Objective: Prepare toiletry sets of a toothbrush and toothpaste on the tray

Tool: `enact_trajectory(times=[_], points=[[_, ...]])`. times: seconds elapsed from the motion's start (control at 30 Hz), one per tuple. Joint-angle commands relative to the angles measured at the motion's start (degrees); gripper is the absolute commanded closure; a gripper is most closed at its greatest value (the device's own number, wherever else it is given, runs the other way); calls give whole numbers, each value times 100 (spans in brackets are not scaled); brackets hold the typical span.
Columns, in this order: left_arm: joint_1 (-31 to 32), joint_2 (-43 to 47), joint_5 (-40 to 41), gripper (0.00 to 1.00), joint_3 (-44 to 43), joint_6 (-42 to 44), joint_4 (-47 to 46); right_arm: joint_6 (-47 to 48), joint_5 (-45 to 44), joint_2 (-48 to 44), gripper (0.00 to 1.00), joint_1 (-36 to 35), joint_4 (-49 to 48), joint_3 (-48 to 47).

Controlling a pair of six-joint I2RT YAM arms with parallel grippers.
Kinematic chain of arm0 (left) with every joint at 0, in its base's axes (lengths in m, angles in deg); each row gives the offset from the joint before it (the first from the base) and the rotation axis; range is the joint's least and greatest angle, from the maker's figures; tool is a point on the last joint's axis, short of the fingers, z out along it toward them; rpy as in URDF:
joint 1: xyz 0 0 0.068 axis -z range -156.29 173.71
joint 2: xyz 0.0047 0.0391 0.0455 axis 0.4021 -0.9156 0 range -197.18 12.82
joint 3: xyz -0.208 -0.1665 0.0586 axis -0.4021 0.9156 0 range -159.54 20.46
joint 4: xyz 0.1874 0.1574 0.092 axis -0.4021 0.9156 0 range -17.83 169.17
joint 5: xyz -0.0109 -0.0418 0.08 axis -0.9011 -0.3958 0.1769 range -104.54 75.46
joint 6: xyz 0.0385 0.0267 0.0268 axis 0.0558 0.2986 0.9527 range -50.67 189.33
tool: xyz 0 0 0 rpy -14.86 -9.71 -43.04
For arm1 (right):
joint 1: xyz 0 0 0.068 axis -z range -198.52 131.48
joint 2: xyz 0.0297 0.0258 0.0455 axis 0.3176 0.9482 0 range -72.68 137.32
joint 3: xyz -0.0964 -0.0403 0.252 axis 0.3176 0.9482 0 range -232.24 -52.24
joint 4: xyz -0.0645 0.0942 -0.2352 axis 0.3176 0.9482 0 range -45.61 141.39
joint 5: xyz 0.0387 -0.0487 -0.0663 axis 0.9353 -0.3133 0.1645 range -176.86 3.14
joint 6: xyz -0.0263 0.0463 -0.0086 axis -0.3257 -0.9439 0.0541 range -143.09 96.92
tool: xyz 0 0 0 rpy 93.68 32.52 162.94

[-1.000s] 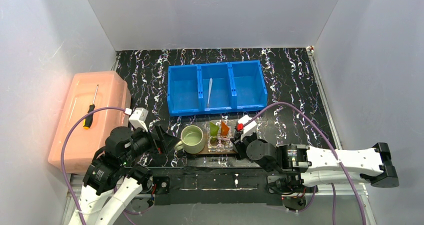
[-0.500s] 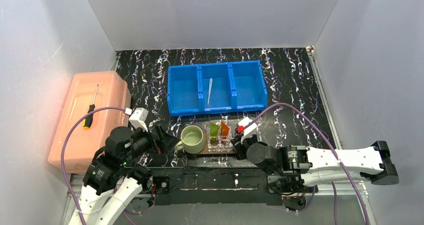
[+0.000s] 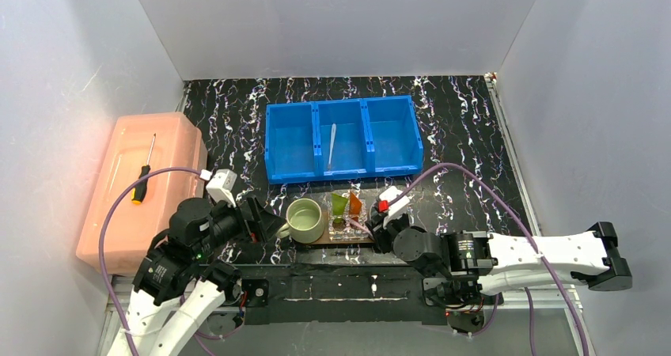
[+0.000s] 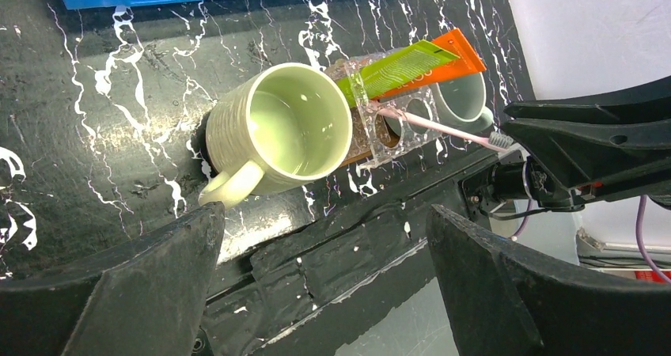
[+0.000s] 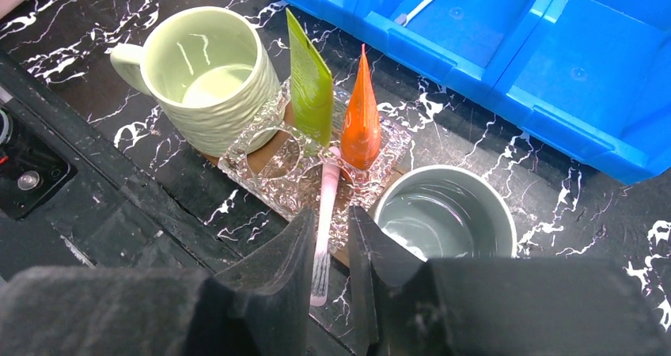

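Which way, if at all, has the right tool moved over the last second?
Yes, slightly. The right tool has drawn back toward the near table edge and a little to the right, away from the blue bin, which has not shifted.

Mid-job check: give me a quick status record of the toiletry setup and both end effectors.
tray: carries clear holder, green mug beside it
grey mug: at holder's other side
holder: lime-green tube, orange tube standing; one toothbrush leaning in a slot
second toothbrush: in blue bin, middle compartment
right end effector: narrowly open, straddling leaning toothbrush's head
left end effector: wide open, empty, near green mug
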Motion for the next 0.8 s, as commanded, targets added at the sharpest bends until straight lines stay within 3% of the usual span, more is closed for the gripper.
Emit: enact_trajectory(times=[0.0, 0.6, 0.77], points=[[5, -98, -81, 2, 52, 90, -31, 43, -278, -97, 69, -53, 4, -280], [2, -264, -140, 2, -55, 129, 3, 770, -1034, 1199, 54, -33, 863, -2307], [1, -338, -118, 2, -226, 257, 62, 1106, -540, 1830, 53, 450, 1161, -3149]])
